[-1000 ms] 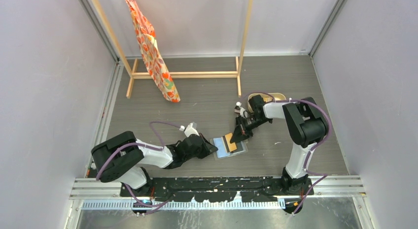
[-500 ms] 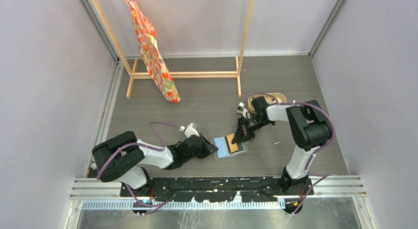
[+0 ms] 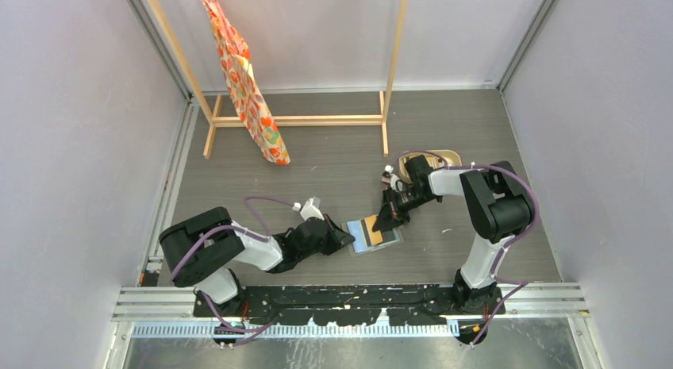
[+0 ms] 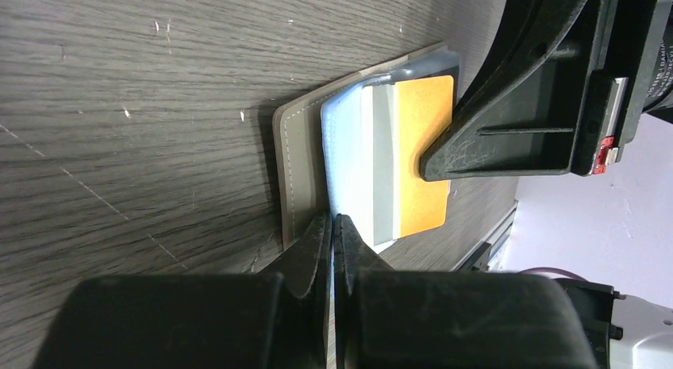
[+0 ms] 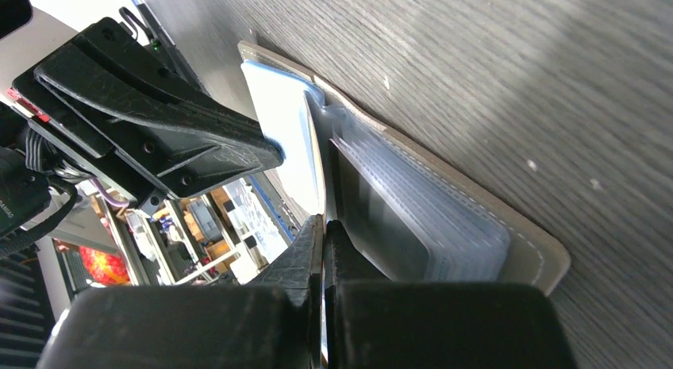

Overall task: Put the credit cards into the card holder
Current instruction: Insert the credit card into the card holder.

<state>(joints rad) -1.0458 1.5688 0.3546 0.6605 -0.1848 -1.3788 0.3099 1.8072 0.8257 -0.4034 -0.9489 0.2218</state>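
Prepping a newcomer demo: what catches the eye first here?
The open holder with an orange card, mid-table near the bases, where left arm and right arm meet, jaws shut. Then the bright orange cloth hanging on the wooden rack at far left.

A dark wood-grain table [image 3: 333,167] is filling the floor of the pale-walled booth, its surface showing fine scratches and pale specks in the wrist views. At the far side a light wooden rack [image 3: 317,120] is standing on it — two slanted uprights joined by a low crossbar — and an orange patterned cloth [image 3: 240,75] is hanging between the uprights, its lower end reaching down close to the tabletop. An oval beige tray [image 3: 449,156] is sitting toward the right, partly hidden. A metal rail [image 3: 555,299] is running along the near edge.
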